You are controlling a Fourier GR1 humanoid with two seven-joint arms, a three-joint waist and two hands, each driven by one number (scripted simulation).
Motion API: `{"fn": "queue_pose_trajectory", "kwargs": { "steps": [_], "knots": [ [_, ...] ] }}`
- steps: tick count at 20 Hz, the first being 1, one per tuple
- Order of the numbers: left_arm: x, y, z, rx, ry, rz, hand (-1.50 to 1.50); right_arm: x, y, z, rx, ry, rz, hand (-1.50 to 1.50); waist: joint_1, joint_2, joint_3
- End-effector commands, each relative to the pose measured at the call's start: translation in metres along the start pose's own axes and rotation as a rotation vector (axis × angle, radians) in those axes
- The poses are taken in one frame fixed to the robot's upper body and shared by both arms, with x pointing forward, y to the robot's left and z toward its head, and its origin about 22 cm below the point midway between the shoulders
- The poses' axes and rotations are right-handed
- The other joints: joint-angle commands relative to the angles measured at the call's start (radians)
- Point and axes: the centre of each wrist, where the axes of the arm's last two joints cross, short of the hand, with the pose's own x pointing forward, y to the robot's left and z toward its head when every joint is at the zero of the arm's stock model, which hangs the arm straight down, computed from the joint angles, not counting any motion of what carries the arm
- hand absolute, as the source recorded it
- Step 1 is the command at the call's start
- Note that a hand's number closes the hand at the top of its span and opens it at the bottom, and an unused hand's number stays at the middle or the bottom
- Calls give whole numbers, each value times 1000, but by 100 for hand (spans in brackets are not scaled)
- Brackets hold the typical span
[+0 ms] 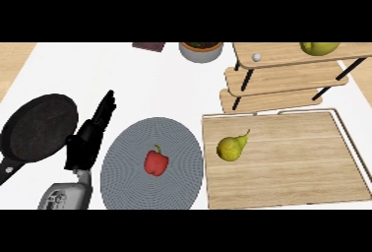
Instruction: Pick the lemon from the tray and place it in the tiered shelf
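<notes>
Left hand on show: black all over, blocky palm section, hard angular edges. Fingers long and slender, same black, narrowing to thin tips. Below hand comes forearm: light grey casing, rounded, bulky, wider than hand. Darker grey recesses and small panel lines break up forearm's shell; paler sheen along its upper curve. Colour break at wrist sharp, black straight into grey.

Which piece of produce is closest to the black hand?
The red bell pepper on the grey plate, beside the left hand. The pear lies farther right on the tray; the yellow-green fruit sits atop the shelf.
</notes>
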Motion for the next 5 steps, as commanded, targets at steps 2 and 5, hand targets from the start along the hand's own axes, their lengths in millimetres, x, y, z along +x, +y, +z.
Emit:
{"fn": "queue_pose_trajectory", "kwargs": {
  "steps": [2,5],
  "knots": [
    [6,-7,6,-15,-15,18,0,-24,-68,0,50,-9,81,-150,5,1,0],
    [16,4,-10,-10,-7,4,0,-48,-109,0,65,-12,36,-150,-2,2,0]
  ]
}}
